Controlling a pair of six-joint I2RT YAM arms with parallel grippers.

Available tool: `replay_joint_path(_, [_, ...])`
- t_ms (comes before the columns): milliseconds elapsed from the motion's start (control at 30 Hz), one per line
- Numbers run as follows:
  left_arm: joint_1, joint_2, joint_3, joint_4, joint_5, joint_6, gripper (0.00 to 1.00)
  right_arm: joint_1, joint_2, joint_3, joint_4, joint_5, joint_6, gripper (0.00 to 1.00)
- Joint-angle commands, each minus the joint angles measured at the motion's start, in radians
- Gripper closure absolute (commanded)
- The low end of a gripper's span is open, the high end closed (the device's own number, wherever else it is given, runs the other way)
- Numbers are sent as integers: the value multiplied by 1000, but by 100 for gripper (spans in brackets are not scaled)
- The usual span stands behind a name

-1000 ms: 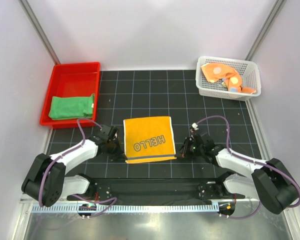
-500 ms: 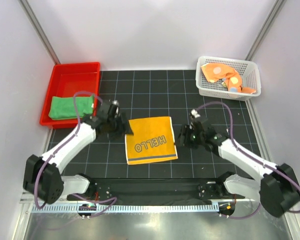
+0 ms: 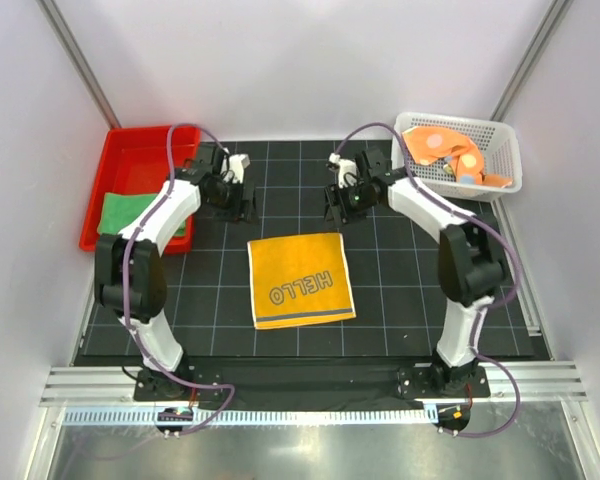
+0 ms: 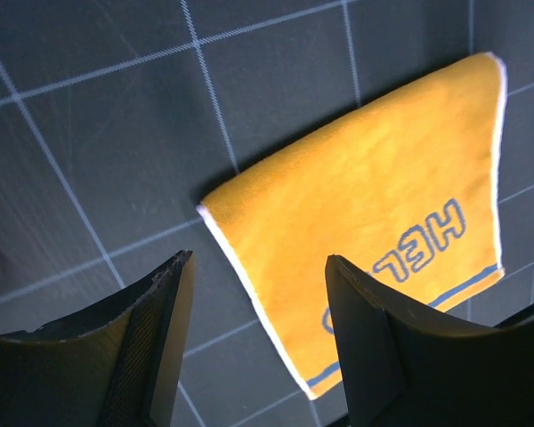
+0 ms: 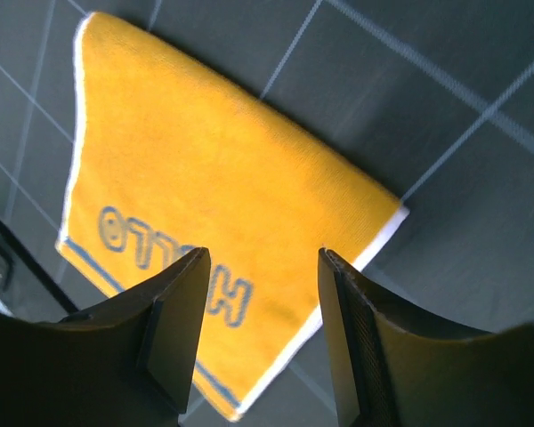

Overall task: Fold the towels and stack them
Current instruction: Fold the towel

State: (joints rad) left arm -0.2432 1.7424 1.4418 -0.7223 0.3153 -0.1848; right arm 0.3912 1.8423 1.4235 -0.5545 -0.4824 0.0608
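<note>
A yellow-orange towel with grey "HELLO" lettering [image 3: 300, 280] lies folded flat on the middle of the black grid mat. The same towel [image 4: 374, 205] [image 5: 214, 187] fills much of both wrist views. My left gripper [image 3: 244, 208] [image 4: 260, 267] hovers open just beyond its far left corner, nothing between the fingers. My right gripper [image 3: 338, 212] [image 5: 262, 258] hovers open past the far right corner, also with nothing in it. A green towel [image 3: 120, 212] lies folded in the red tray. The polka-dot orange towel [image 3: 448, 152] sits crumpled in the white basket.
The red tray [image 3: 140, 150] stands at the back left, just left of my left arm. The white mesh basket [image 3: 460, 185] stands at the back right, close to my right arm's forearm. White walls enclose the mat on three sides.
Both grippers have opened and let go of the yellow towel's near corners. Both have swung from there to beyond its far edge. The towel stays flat.
</note>
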Motion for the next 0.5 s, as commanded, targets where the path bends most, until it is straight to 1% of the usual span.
replay_joint_path(0, [31, 99, 46, -14, 168, 180, 37, -29, 133, 182, -206, -119, -232, 42])
replay_joint_path(33, [32, 120, 52, -31, 169, 208, 37, -31, 165, 218, -243, -111, -257, 42])
replay_joint_path(67, [32, 147, 61, -40, 162, 221, 39, -35, 229, 286, -310, -102, -278, 42])
replay_joint_path(133, [33, 216, 104, -77, 153, 252, 41, -52, 285, 359, -372, -84, -323, 43])
replay_joint_path(200, [35, 258, 129, -88, 172, 269, 42, -75, 343, 393, -396, -81, -349, 43])
replay_joint_path(300, [33, 328, 173, -109, 159, 286, 44, -100, 397, 436, -421, -85, -387, 45])
replay_joint_path(367, [33, 364, 212, -138, 159, 309, 46, -107, 425, 466, -444, -116, -414, 46])
replay_joint_path(467, [38, 385, 235, -140, 139, 317, 48, -112, 460, 480, -449, -165, -432, 53])
